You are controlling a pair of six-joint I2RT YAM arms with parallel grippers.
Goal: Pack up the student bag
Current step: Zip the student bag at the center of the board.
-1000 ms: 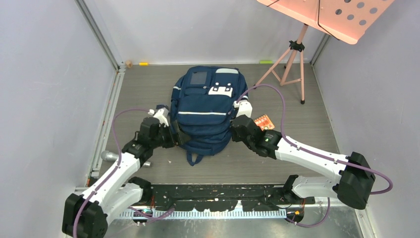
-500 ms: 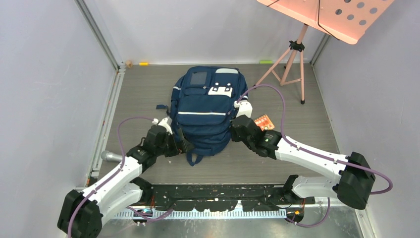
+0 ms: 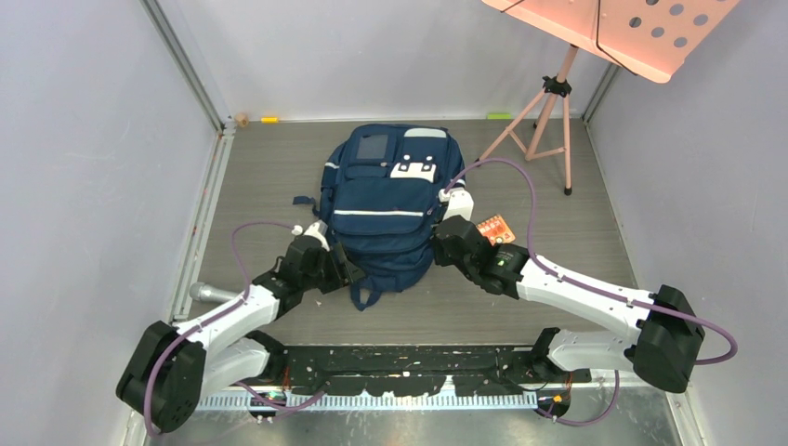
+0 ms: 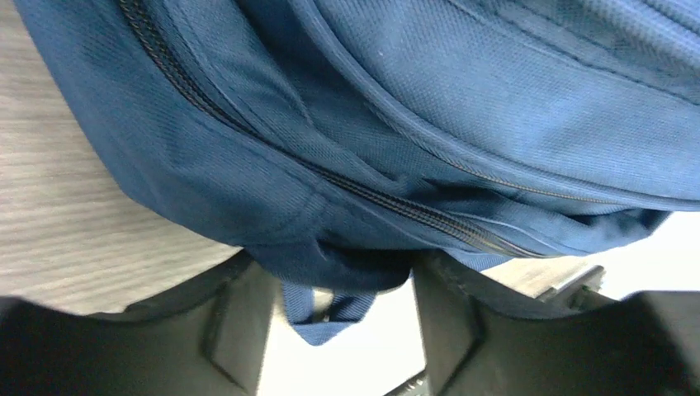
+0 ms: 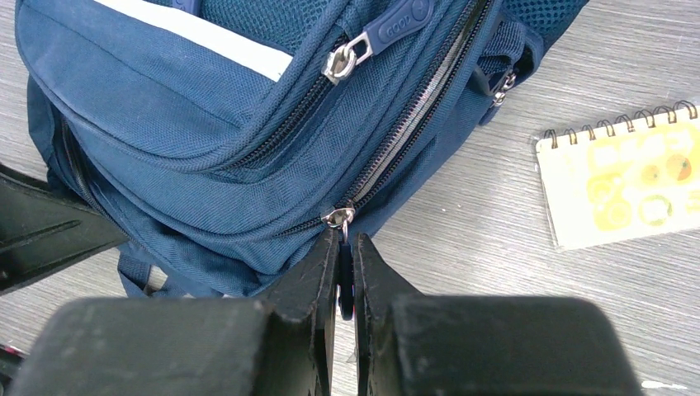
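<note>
The left gripper (image 4: 334,330) stands spread wide against the near-left corner of the student bag (image 3: 386,200), which lies flat in the middle of the table (image 3: 269,167). At the bag's near-right side, the right gripper (image 5: 345,247) pinches a zipper pull (image 5: 344,289), with a spiral notebook (image 5: 623,177) just to the right.

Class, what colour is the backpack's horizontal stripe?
White stripe on the navy student bag; top external view shows it best.

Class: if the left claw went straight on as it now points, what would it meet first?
The large navy blue fabric backpack: its zipped lower edge fills the view just ahead of the open left claw, probably almost touching.
</note>
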